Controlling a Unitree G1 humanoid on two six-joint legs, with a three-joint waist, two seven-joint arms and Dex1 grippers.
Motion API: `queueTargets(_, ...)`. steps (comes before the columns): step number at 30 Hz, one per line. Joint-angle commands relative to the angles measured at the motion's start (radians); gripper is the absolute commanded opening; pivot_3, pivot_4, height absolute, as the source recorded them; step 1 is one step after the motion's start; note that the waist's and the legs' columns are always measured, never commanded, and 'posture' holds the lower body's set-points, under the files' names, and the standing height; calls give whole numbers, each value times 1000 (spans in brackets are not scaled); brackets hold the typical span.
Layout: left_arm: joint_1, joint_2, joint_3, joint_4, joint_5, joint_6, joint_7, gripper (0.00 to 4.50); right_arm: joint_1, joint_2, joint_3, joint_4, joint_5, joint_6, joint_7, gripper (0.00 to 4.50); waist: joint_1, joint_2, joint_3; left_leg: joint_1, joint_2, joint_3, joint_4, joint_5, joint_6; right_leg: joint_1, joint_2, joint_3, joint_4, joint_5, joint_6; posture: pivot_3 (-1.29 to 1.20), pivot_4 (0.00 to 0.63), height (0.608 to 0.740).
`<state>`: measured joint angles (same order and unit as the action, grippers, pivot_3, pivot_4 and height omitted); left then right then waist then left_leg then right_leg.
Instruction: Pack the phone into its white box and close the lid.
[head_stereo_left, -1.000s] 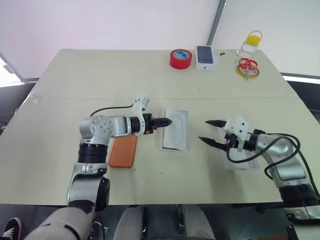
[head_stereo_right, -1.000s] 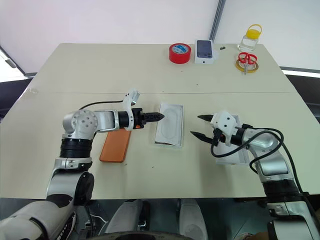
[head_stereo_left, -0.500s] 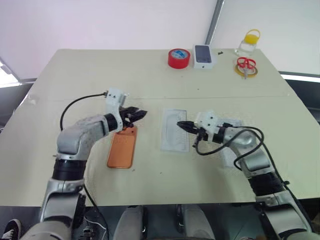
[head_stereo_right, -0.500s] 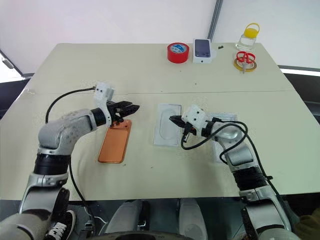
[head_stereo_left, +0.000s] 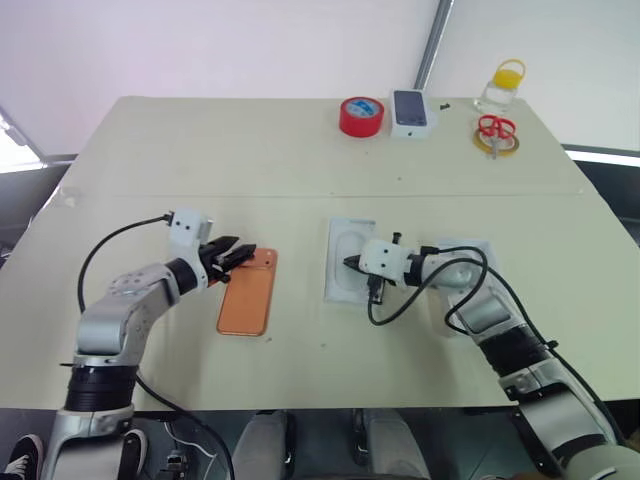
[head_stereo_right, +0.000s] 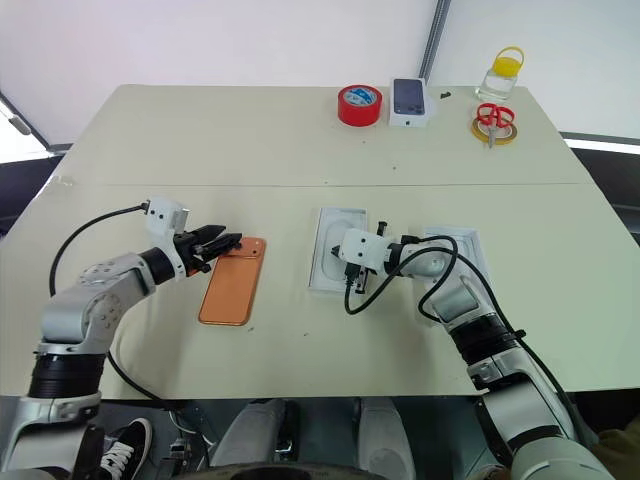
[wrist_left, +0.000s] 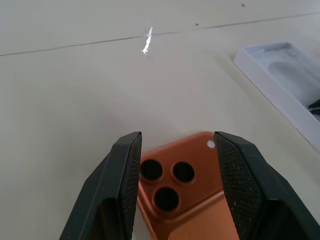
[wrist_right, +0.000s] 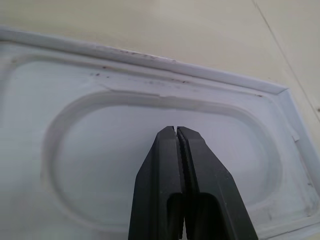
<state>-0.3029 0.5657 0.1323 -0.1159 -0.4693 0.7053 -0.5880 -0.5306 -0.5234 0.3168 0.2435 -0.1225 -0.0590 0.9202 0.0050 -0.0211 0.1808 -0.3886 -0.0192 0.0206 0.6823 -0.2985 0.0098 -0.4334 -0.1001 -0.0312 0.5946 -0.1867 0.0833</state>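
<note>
Phone (head_stereo_left: 247, 292) under parted left tool (wrist_left: 176, 165) fingers; right tool (wrist_right: 178, 131) clenched over white box (head_stereo_left: 350, 260).

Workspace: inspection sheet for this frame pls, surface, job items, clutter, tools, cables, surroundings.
Surface: beige table, seam across the middle.
Job's things: orange phone lying camera side up; white box open beside it, moulded oblong recess showing; lid under the right arm.
Clutter: far edge has red tape roll, small phone box, scissors on yellow tape, yellow-capped jar.
Tools: left tool open, over the phone's camera end; right tool shut, over the box recess.
Cables: black cable looped at right wrist.
Surroundings: pale wall, grey pole.
</note>
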Motion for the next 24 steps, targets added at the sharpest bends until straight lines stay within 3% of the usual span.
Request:
queueTargets(1, 1, 5, 29, -25, -5, -2, 6, 2421, 32, -10, 28, -45, 37, 40, 90, 96, 0, 0, 0, 0, 0, 0, 0, 0, 0, 1, 0, 0, 0, 0, 0, 0, 150, 740)
queueTargets(8, -27, 21, 102, 3, -104, 174, 10, 2421, -38, 36, -21, 40, 6, -8, -38, 96, -7, 0, 0, 1, 1, 0, 0, 0, 0, 1, 1, 0, 0, 0, 0, 0, 150, 740)
queueTargets(15, -48, 62, 304, 109, -357, 552, -23, 2421, -113, 159, -66, -67, 88, 88, -93, 96, -26, 0, 1, 0, 1, -1, 0, 0, 0, -1, 1, 0, 2, 2, 3, 0, 150, 740)
queueTargets(21, -26, 89, 318, 137, -413, 711, -24, 2421, -154, 256, 71, -115, 7, 194, -86, 96, -19, 0, 1, 0, 3, -1, -1, 0, -1, -2, 3, -1, 3, 2, 3, 0, 150, 740)
queueTargets(24, -7, 90, 307, 116, -416, 734, -16, 2421, -183, 286, 127, -134, 38, 325, -1, 96, -20, 0, 0, 0, 1, -1, -1, 1, -2, -2, 2, 0, 3, 2, 3, 0, 150, 740)
